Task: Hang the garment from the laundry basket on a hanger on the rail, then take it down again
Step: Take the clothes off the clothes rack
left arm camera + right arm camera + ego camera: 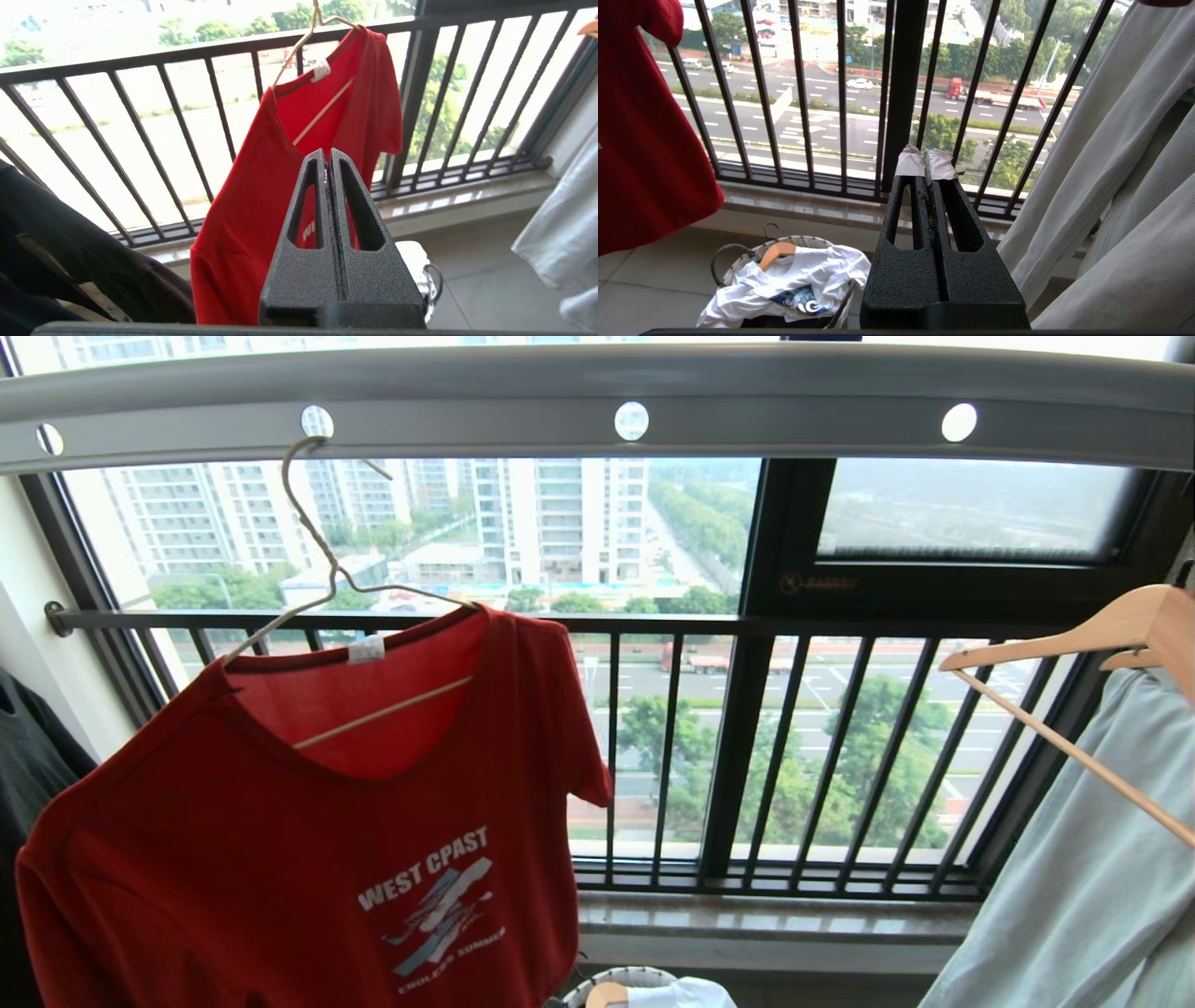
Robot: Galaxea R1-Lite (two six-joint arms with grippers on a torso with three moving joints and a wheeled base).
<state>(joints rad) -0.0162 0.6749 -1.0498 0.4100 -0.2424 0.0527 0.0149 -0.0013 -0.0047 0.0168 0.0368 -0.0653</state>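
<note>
Currently red T-shirt (308,859) hangs on wire hanger (322,560), hooked in rail (747,392); left pincer (328,163) and right pincer (926,163) closed, empty.

The red T-shirt (280,859) has white words on its front: "WEST CPAST"; under the picture on it are smaller words, "ENDLESS SUMMER"; the white shirt (794,284) in the basket (738,261) shows big letters "AG" on a dark patch.

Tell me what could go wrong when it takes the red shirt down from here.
The hanger hangs tilted with its hook in one hole of the rail, so a sideways pull could snag it. The red shirt sits lopsided and might slide off. The left end effector is shut and must open before gripping.
</note>
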